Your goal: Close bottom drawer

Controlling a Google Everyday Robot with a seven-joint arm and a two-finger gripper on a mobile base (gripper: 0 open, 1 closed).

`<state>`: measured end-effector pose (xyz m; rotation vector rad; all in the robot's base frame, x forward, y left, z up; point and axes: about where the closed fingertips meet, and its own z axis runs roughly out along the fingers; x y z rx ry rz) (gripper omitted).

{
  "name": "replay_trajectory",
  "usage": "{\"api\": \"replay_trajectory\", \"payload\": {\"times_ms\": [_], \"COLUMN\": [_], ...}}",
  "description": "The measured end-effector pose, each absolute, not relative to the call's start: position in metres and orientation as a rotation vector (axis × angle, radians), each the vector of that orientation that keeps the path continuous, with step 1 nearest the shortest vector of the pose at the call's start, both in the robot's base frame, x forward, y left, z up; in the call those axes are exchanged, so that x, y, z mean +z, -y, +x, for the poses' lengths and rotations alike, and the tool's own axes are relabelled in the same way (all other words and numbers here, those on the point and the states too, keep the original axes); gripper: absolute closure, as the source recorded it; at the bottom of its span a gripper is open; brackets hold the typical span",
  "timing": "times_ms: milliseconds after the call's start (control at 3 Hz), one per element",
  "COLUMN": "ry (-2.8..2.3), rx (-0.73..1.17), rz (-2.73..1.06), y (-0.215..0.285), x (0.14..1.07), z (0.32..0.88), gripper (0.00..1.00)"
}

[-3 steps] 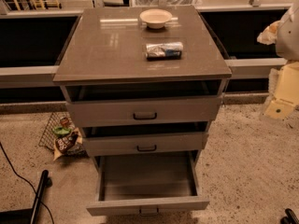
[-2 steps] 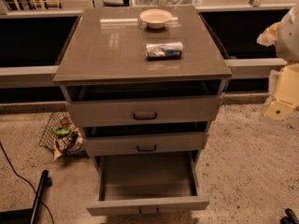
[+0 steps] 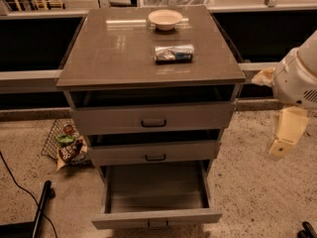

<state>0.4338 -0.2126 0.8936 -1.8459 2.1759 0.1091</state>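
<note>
Clearly the bottom drawer (image 3: 124,218), the narrow grey one with a small dark pull at its centre, stands pulled far out of the grey-brown three-drawer desk (image 3: 119,53), its inside bare; it is not yet closed. The pale cream gripper (image 3: 283,135) hangs below the white arm at the right, well apart from the drawer and beside the desk; it is open. Risks, as I judge them: a push landing off-centre could skew the drawer and jam it; an approach too high would strike the medium grey drawer (image 3: 124,155) above, which also appears slightly out; a hard shove might rock the desk and shift the white round bowl (image 3: 165,19) on top
</note>
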Motion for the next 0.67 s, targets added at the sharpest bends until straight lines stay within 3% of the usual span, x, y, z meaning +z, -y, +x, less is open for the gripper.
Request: {"api": "replay_trajectory", "payload": {"times_ms": [333,667], "ry": [-2.141,-2.141], "rx": [0.234,0.234], "rz": [-1.927,-1.928], "y": [0.2005,0.2005], "x": [0.8491,0.8490], "z": [0.4239,0.4239], "gripper": [0.00,0.00]}}
